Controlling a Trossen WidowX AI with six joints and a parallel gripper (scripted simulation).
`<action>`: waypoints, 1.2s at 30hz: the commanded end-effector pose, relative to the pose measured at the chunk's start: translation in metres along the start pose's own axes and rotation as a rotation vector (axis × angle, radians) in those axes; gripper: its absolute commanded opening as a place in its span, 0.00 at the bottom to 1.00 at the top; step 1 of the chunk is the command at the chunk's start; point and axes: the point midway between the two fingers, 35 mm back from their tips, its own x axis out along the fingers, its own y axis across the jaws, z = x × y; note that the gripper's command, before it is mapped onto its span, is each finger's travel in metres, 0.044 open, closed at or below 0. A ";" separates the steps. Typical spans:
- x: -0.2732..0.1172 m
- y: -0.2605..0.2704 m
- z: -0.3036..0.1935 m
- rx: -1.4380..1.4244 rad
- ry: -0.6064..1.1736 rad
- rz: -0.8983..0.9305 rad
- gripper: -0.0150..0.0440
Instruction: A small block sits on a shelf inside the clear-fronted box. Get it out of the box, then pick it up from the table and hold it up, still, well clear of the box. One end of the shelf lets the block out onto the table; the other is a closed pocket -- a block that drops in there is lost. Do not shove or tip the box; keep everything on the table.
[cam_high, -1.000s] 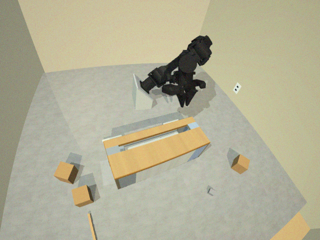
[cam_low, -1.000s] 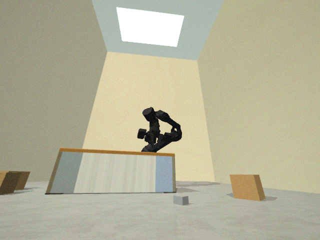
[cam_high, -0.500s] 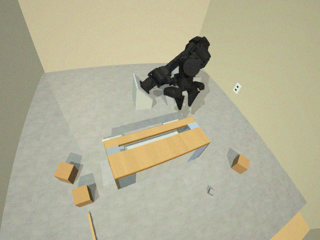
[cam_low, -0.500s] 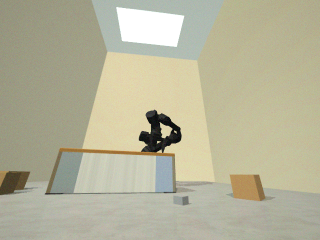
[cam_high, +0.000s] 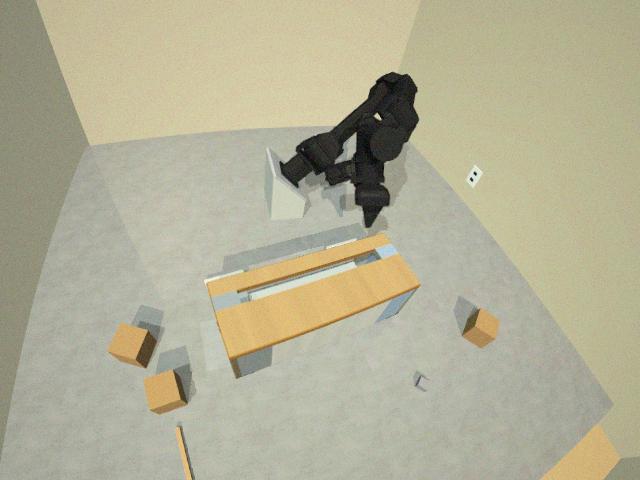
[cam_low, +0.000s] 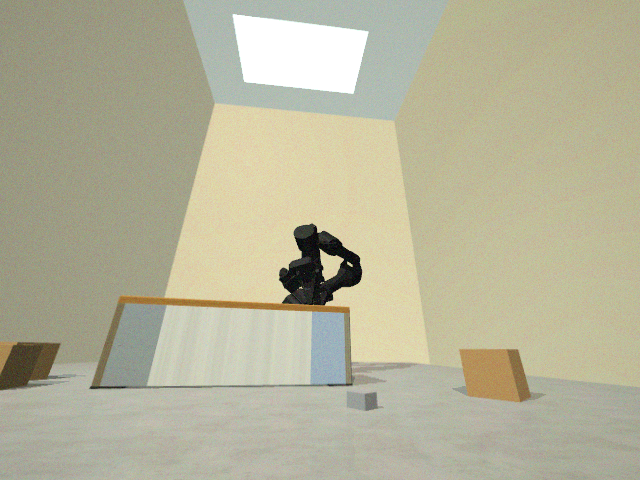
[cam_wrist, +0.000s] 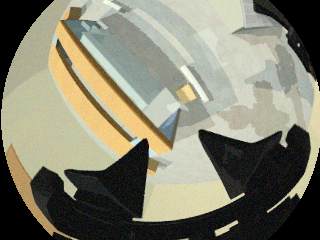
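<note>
Block, one, small, tan: apparently out of the shelf, low at the box's robot-side face, beside a white strip. Gripper: jaws apart, nothing between. Step, as judged: approach for pickup. Next move requires aligning over block, descending beside strip without nudging box, then closing.

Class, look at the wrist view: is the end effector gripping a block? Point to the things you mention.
No, the end effector (cam_wrist: 174, 138) stands open, with nothing between its two black fingers.
</note>
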 end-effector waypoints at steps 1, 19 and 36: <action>0.018 -0.006 0.010 -0.939 -0.022 -0.018 0.74; 0.033 -0.011 0.016 -1.930 -0.017 -0.053 0.74; 0.047 -0.017 0.021 -2.870 0.012 -0.083 0.74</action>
